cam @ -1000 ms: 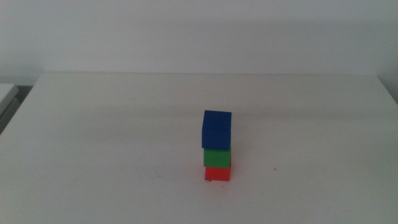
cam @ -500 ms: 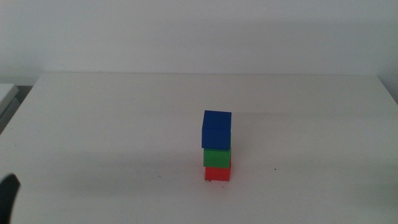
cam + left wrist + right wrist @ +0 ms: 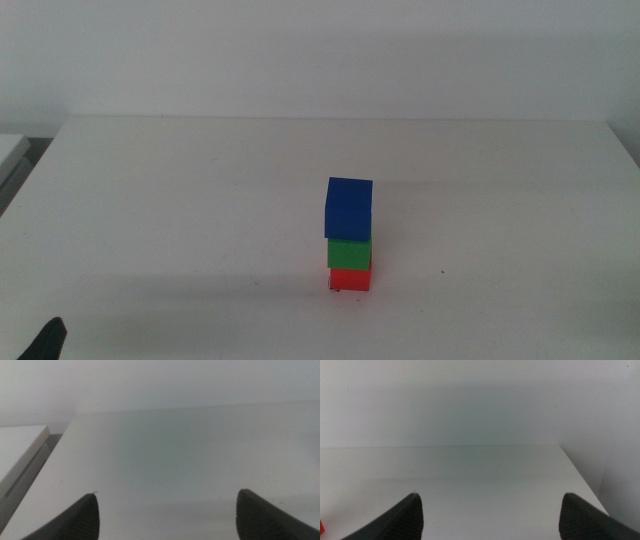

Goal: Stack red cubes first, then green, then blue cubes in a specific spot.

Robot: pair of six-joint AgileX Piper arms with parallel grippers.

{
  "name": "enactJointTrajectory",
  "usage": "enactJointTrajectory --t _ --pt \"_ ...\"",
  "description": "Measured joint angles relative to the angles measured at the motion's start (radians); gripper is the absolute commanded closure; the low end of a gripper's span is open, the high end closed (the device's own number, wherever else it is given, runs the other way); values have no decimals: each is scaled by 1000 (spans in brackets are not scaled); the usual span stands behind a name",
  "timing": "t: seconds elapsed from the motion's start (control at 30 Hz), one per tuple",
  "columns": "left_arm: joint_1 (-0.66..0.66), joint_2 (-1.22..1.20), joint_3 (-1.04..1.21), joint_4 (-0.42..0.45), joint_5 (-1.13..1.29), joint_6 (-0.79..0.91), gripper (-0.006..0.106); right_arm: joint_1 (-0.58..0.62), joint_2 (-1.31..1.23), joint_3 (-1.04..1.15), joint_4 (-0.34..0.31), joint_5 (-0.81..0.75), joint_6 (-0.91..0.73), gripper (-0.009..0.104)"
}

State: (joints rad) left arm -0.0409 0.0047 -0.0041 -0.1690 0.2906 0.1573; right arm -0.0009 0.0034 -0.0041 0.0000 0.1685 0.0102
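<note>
From the middle view, the stack is seen complete on the white counter (image 3: 180,200): the red cube (image 3: 350,279) at the bottom, the green cube (image 3: 349,252) on it, the blue cube (image 3: 348,207) on top and set slightly askew, its top leaning a touch off line with the two below. Only a dark tip of the left hand (image 3: 47,342) is caught at the lower corner, well apart from the tower and off to its side. The right hand is not seen here.

In the left wrist view, the left hand (image 3: 167,515) is shown with its jaws spread wide and nothing between them; bare counter lies ahead of it, and no cube is in sight.

In the right wrist view, the right hand (image 3: 490,515) is likewise held apart and empty, with a sliver of the red cube (image 3: 321,528) just caught beyond one jaw, off to the side.

The step in hand is judged to be the retreat. It is best done with both hands kept wide and low at the counter's near edge, clear of the tower, since the skewed blue cube could be toppled by any brush.
</note>
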Motion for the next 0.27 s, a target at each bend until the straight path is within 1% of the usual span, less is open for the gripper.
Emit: enactJointTrajectory --t 0.27 --pt "0 0 3 7 -5 0 7 0 0 0 0 -2 4 2"
